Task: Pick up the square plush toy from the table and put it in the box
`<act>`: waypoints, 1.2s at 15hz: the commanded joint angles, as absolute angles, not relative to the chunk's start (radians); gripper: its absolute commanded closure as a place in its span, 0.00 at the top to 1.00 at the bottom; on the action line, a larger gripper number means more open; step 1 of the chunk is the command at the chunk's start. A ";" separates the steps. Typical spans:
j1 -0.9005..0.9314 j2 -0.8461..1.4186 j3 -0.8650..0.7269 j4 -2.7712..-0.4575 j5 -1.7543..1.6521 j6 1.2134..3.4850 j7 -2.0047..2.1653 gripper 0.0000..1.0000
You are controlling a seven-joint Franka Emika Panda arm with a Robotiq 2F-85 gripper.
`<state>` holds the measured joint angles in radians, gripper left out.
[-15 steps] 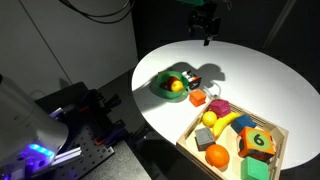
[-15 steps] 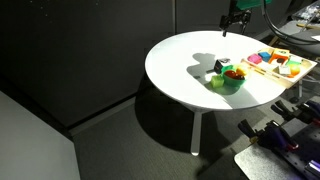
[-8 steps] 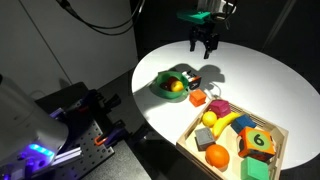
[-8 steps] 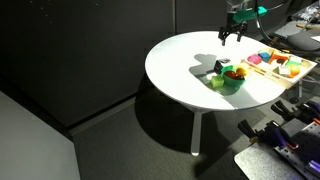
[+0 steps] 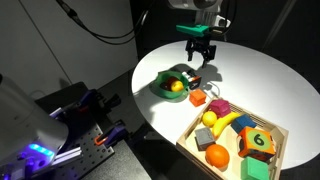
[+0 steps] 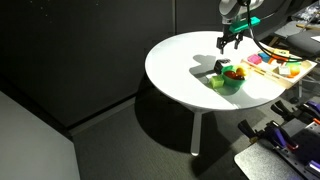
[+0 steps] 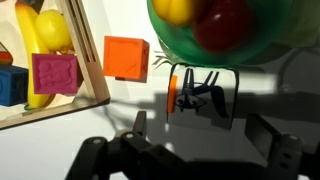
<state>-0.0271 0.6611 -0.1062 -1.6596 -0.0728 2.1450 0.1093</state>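
White round table [image 5: 250, 65] in a dark room: wooden box [image 7: 90, 60] at right, square plush toy [image 7: 201, 94] just beside the green bowl [image 7: 240, 40]. Your gripper [image 5: 198, 57] hangs above it, spread wide. Centre over the toy, descend straight and avoid the bowl.

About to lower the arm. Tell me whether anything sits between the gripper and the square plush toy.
Nothing visible does. The gripper hangs open above the square plush toy, which the wrist view shows uncovered. The green bowl sits close beside it, so the fingers may have little room there.
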 commanded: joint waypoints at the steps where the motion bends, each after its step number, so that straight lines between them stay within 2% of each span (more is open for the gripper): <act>1: -0.026 0.721 -0.103 -1.598 -0.100 2.133 0.092 1.00; 18: -0.009 0.835 -0.101 -1.524 -0.108 2.124 0.082 1.00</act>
